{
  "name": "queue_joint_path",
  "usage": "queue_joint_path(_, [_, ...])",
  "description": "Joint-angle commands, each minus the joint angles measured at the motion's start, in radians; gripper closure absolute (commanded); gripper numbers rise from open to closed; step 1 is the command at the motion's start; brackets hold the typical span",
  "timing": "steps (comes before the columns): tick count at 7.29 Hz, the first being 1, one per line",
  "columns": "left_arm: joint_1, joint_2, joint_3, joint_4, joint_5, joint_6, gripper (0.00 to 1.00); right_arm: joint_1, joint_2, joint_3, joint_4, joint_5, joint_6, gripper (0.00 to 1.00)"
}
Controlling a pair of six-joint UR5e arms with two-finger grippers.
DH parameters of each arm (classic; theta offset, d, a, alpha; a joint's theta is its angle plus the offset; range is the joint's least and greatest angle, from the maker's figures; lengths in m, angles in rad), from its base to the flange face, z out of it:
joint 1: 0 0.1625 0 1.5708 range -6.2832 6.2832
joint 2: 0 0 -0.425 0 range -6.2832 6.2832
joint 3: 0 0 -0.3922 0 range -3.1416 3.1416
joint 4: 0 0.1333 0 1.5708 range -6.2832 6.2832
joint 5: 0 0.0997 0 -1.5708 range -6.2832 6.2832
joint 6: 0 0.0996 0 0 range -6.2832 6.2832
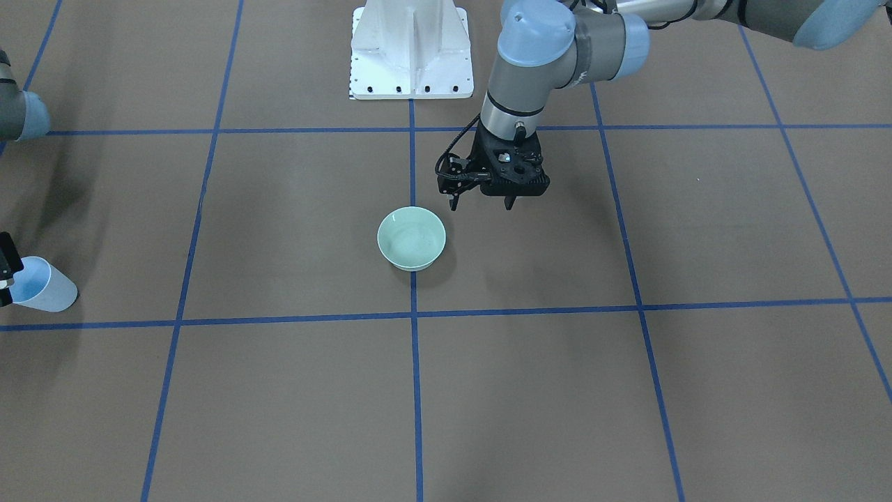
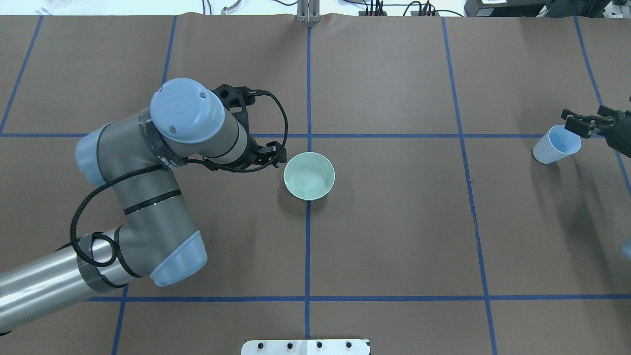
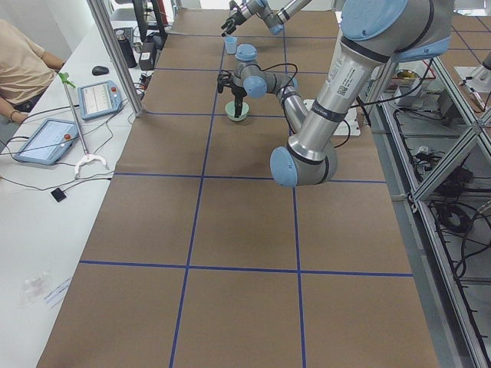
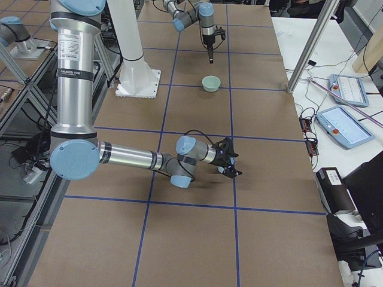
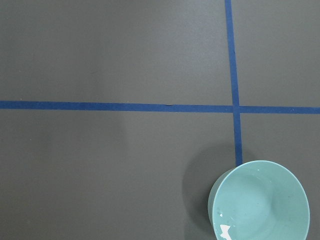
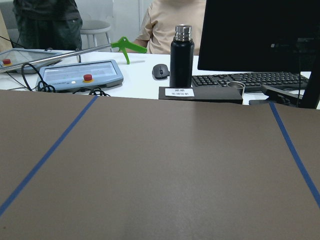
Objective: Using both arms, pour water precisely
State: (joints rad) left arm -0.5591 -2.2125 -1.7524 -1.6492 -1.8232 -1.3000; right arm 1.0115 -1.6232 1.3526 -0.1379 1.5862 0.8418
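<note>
Seen from across the table, the left arm bends down from the upper right. Its left gripper hangs above the brown table, fingers pointing down and spread apart with nothing between them. The pale green bowl stands just beside the finger on the picture's left, a little nearer the camera, on a blue tape line. The light-blue cup is well apart from these fingers, at the far left edge, and the white pedestal stands behind them. From overhead, the right gripper is at the right edge with a gap between its two fingers. The cup's rim lies right at the nearer finger, but I cannot tell whether they touch. In the left-end side view, the bowl sits just by the near arm's fingers and the cup just by the far arm's. In the right-end side view, the right arm lies low over the table, its fingers splayed. The left wrist camera has the bowl in its lower right corner, near a tape crossing. The right wrist camera looks across the table to a black bottle and a keyboard.
</note>
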Motion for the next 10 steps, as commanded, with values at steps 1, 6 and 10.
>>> queue_joint_path(1, [0.057, -0.016, 0.045, 0.0, 0.053, -0.071, 0.0, 0.204, 0.04, 0.003, -0.199, 0.325, -0.126, 0.01])
queue_joint_path(6, [0.067, -0.085, 0.106, -0.014, 0.051, -0.134, 0.1, 0.531, 0.208, 0.112, -1.075, 0.759, -0.713, 0.01])
queue_joint_path(10, [0.059, -0.107, 0.175, -0.047, 0.051, -0.136, 0.24, 0.598, 0.186, 0.106, -1.319, 0.77, -0.929, 0.01])
